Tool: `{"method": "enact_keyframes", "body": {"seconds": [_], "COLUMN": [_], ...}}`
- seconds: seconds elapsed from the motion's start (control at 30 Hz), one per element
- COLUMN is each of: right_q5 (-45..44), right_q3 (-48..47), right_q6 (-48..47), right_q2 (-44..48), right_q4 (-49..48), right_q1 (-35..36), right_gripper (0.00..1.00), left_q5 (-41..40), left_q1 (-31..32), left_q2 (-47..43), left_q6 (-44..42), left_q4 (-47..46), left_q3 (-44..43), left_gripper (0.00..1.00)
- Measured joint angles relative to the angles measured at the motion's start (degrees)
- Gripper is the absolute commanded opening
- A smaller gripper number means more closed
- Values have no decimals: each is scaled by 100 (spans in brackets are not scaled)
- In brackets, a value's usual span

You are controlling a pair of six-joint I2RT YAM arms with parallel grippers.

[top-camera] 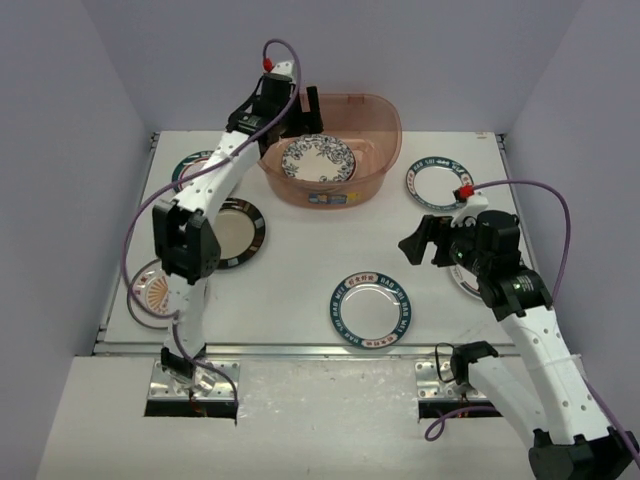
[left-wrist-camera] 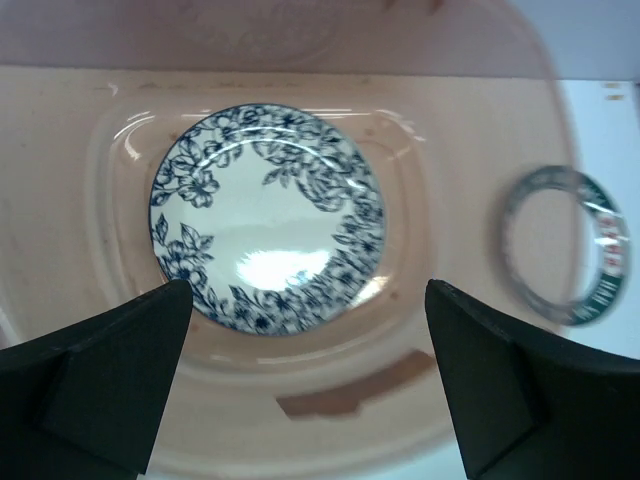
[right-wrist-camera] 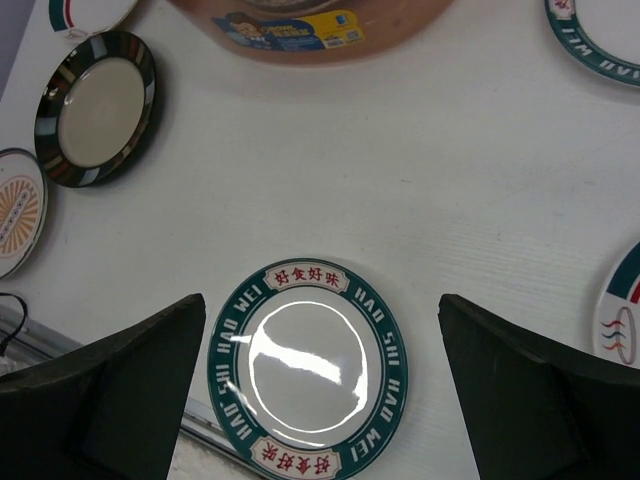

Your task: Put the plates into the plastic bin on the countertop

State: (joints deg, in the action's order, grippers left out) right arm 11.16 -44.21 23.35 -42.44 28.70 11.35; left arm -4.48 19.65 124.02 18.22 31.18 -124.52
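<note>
The reddish-brown plastic bin (top-camera: 385, 120) stands at the back of the white countertop (top-camera: 300, 270). A blue-white floral plate (top-camera: 318, 160) lies flat inside it. My left gripper (top-camera: 300, 100) hovers over the bin's back left, open and empty; in the left wrist view the gripper (left-wrist-camera: 308, 300) looks down on that plate (left-wrist-camera: 268, 215). My right gripper (top-camera: 425, 243) is open and empty above the table. In the right wrist view the gripper (right-wrist-camera: 322, 300) hangs over a teal-rimmed lettered plate (right-wrist-camera: 308, 368), which lies front centre (top-camera: 371, 308).
More plates lie on the countertop: a teal lettered one (top-camera: 437, 183) back right, one partly under my right arm (top-camera: 465, 278), a dark-rimmed cream one (top-camera: 235, 232), an orange sunburst one (top-camera: 155, 290) and one behind my left arm (top-camera: 193, 168). The metal front edge (top-camera: 300, 348) is near.
</note>
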Motion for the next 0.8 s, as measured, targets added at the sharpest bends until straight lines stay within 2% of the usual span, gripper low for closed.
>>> {"method": "enact_keyframes", "body": {"seconds": [0.13, 0.27, 0.4, 0.47, 0.53, 0.6, 0.8], "right_q5": [581, 1328, 1139, 966, 754, 475, -43], "right_q3": [401, 884, 1102, 1066, 868, 518, -950], "right_q6": [150, 670, 1270, 1719, 2140, 2489, 3243], "right_q2": [-356, -1029, -1924, -2542, -3364, -4258, -6664], "right_q4": [-515, -1494, -2576, -3357, -4012, -4554, -5791], "right_q1": [-1, 160, 1104, 1676, 2185, 2598, 3403], "right_gripper": [99, 99, 99, 99, 99, 99, 94], "left_q5": [-127, -431, -1037, -1237, -1369, -1438, -1688], "left_q1": [341, 378, 288, 287, 287, 287, 287], "left_q2": [-2143, -4954, -7503, -8457, -9007, -9190, -9565], "left_q6": [143, 523, 1032, 1311, 1502, 1579, 1439], "left_q4": [-260, -1095, -1408, -1509, -1332, -967, 159], "left_q3": [1072, 3019, 5061, 5830, 6433, 6782, 7007], "left_gripper": [100, 100, 100, 100, 100, 100, 100]}}
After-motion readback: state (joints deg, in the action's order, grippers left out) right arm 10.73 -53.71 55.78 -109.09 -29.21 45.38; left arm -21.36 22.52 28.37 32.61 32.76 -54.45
